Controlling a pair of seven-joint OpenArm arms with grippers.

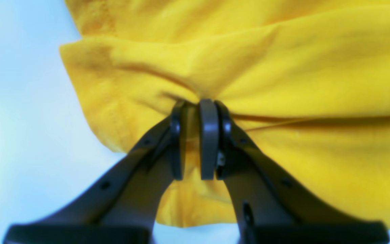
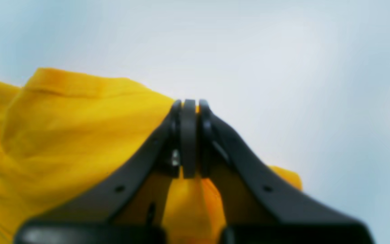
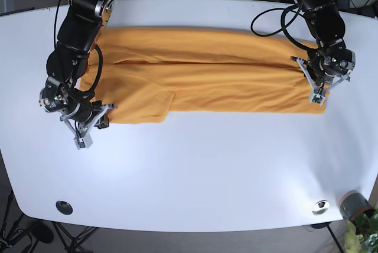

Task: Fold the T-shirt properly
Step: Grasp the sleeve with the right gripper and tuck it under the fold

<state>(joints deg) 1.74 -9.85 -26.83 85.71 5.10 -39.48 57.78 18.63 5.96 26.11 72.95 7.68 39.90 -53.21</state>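
Yellow-orange cotton T-shirt (image 3: 201,78) lies folded into a long band across the far half of the white table (image 3: 195,170). The left gripper (image 1: 198,135) pinches its fabric; the right gripper (image 2: 189,135) is empty above its edge.

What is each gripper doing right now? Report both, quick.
Left gripper: closed, pinching a bunched fold of the yellow T-shirt.
Right gripper: closed above the T-shirt's edge, no fabric between the pads.
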